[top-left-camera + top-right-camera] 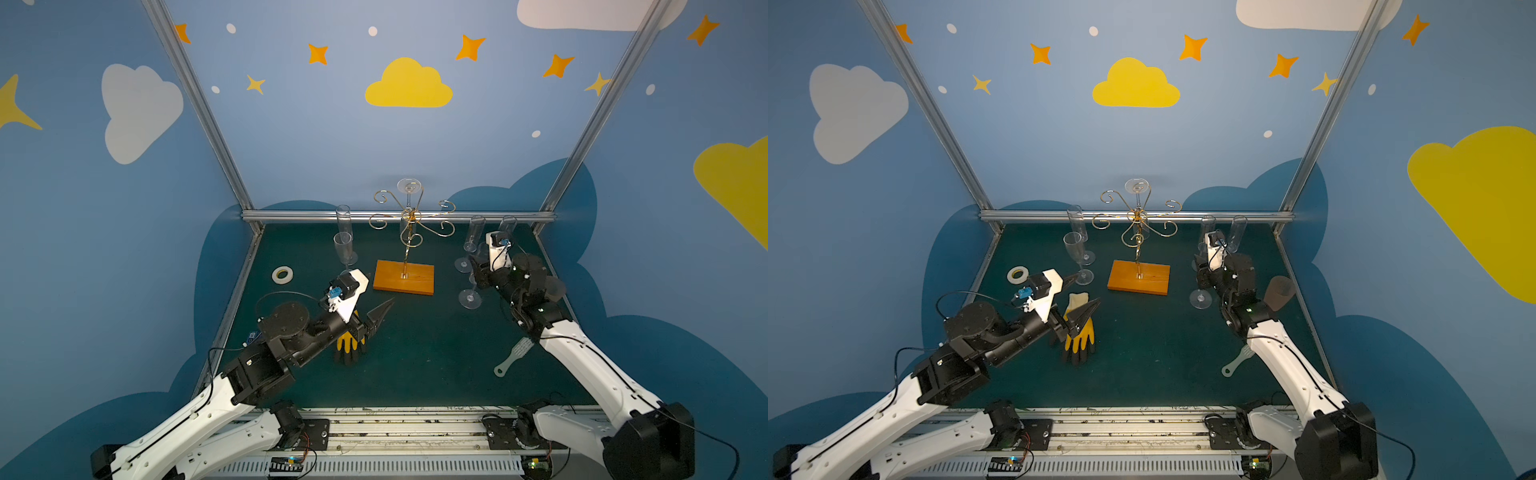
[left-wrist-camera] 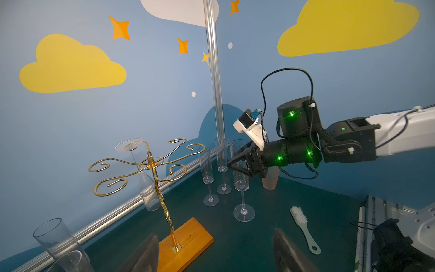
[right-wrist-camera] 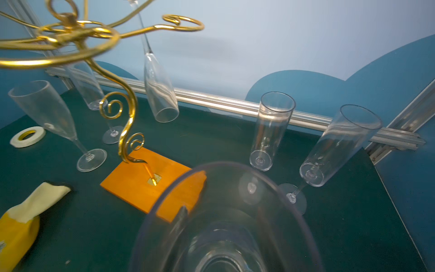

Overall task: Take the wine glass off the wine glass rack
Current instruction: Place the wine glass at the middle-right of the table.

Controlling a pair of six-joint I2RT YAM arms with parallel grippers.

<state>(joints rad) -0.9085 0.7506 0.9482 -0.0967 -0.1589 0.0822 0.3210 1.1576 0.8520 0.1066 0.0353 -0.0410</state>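
Pinching an upright wine glass [image 2: 242, 186] by its bowl with the right claw [image 2: 237, 162], right of the wine glass rack [image 1: 1139, 278]; holding the left claw [image 1: 1088, 287] spread, empty, near a glove [image 1: 1079, 336]

readable text: we found none in any view.
walls [image 1: 316, 137]: we saw only painted clouds, stars and dots, and no words.
wine glass rack [image 1: 390, 282]: we read no label or brand on its orange base.
front rail [image 1: 415, 428]: we saw dark scribbled marks along its top edge, too small for us to read.
circuit board [image 1: 286, 464]: any printing on it was too small for us to make out.
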